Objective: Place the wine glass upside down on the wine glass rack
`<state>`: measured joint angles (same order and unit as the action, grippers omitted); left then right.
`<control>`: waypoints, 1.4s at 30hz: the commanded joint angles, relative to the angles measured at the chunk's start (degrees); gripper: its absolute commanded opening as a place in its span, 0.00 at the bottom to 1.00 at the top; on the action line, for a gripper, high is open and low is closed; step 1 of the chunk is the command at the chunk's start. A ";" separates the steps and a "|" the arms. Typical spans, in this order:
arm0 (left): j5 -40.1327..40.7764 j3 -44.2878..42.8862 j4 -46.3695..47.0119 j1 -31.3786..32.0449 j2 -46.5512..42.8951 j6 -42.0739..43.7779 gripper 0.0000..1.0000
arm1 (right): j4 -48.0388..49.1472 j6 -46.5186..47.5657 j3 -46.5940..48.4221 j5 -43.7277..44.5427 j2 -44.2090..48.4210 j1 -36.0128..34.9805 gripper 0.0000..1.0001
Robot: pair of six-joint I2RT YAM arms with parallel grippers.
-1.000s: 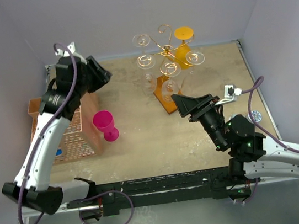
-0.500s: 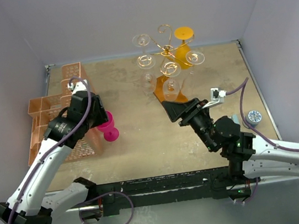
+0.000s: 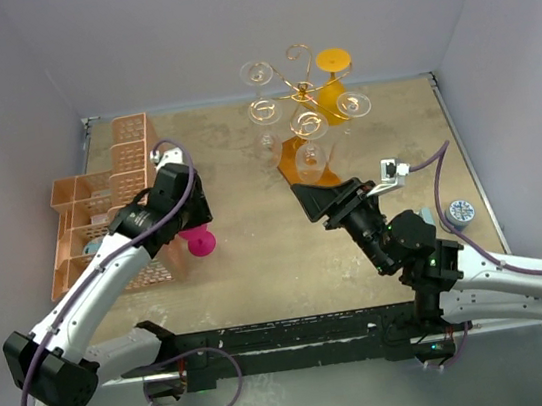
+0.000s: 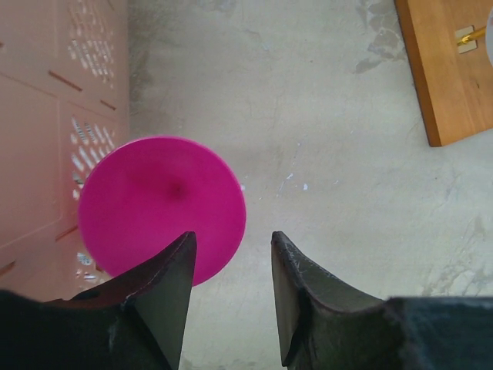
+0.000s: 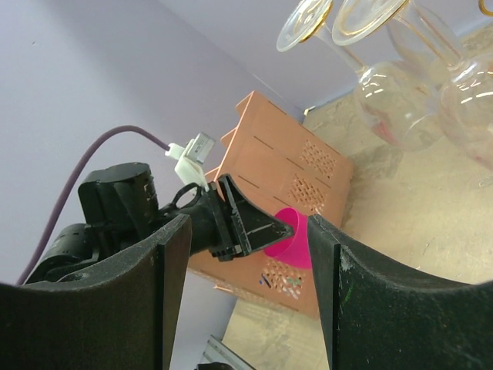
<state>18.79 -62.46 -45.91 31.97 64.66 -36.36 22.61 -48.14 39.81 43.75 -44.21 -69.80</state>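
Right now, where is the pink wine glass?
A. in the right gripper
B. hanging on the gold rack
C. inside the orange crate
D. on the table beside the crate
D: the pink wine glass stands on the table beside the orange crate, under the left gripper.

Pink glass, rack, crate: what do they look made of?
Pink glass: opaque, matte magenta, evenly coloured; probably plastic. Rack: thin shiny gold wire, likely metal; its base shows orange-brown grain, likely wood. Crate: orange walls with moulded lattice holes, probably plastic.
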 commanded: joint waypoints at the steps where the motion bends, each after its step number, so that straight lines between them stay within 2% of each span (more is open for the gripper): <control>1: -3.31 1.06 5.31 0.20 1.22 0.15 0.41 | 2.27 -1.25 0.37 -0.42 0.67 -0.01 0.64; 6: -0.94 2.11 3.87 0.20 3.14 -1.34 0.36 | 2.50 -1.39 0.18 -0.48 1.20 -0.07 0.64; 8: -0.78 2.38 3.84 0.19 3.70 -1.80 0.31 | 2.80 -1.51 0.12 -0.78 1.18 -0.03 0.64; 10: -0.97 2.59 3.81 0.19 4.14 -1.96 0.22 | 3.15 -1.88 -0.05 -1.16 0.99 -0.07 0.64; 14: -0.75 2.45 3.73 0.20 4.74 -2.05 0.15 | 4.27 -2.44 -0.23 -2.27 0.81 0.00 0.64; 23: -1.34 1.86 2.85 0.20 7.37 -1.29 0.13 | 7.18 -2.69 -0.22 -4.41 0.06 0.00 0.63; 27: -2.75 1.02 2.57 0.20 7.18 -1.13 0.01 | 7.82 -3.21 0.00 -5.05 -0.46 0.00 0.63; 37: -11.21 0.33 10.13 0.20 -6.08 -5.92 0.00 | 10.96 -6.00 -0.60 -7.96 -0.92 -0.04 0.63; 42: -11.90 0.50 15.52 0.20 -14.27 -8.35 0.00 | 14.69 -8.81 -1.69 -9.39 -0.62 -0.08 0.63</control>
<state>8.86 -60.01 -37.98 31.97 55.83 -41.69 31.18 -53.65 38.94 36.12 -45.04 -69.76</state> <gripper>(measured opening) 0.011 0.634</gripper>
